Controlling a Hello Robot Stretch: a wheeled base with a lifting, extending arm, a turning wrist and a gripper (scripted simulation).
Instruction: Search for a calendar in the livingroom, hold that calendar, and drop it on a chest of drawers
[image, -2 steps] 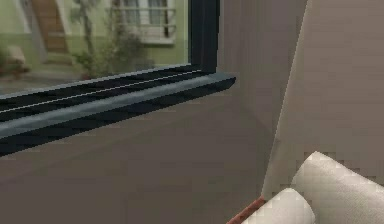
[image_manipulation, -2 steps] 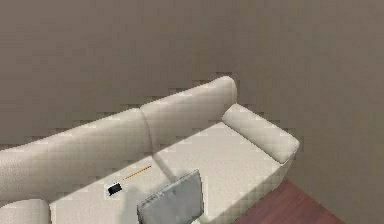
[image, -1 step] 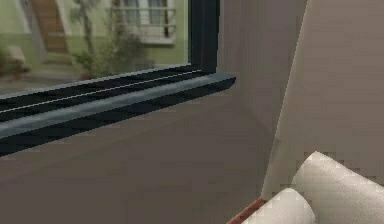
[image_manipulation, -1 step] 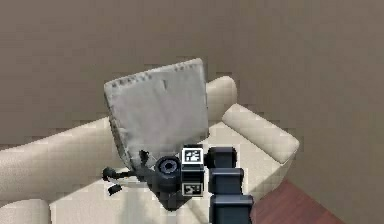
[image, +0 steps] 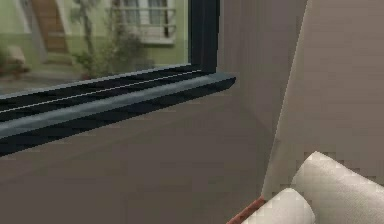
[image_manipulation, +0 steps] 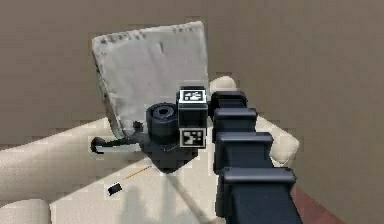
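The dark square arm (image_manipulation: 250, 175) is closest to me. It comes up from the bottom edge of the arm side view, and that edge cuts off its near end. At its far end sit two small white squares (image_manipulation: 192, 97) with black marks. Left of them is the dark round body of the tool (image_manipulation: 105, 165), with thin fingers (image_manipulation: 115, 142) poking out over a cream sofa (image_manipulation: 45, 170).

The fingers are very thin and hard to see against the seat. I cannot tell how they are set. I also cannot tell if the tool has anything in it, because the sofa seat lies right behind its tip. A tiny dark speck (image_manipulation: 114, 188) shows near the tool, and I cannot tell if it is part of the tool or a thing on the seat.

A big grey-white cushion (image_manipulation: 150, 70) stands against the sofa back, and the tool and the squares hide its lower corner.

In the forward view, a round cream sofa arm (image: 335, 190) is cut off at the bottom right corner. A window (image: 90, 40) with a dark ledge (image: 120, 100) fills the top left, with green plants outside. A brown wall (image: 150, 165) lies below it.

I cannot tell where the calendar is.
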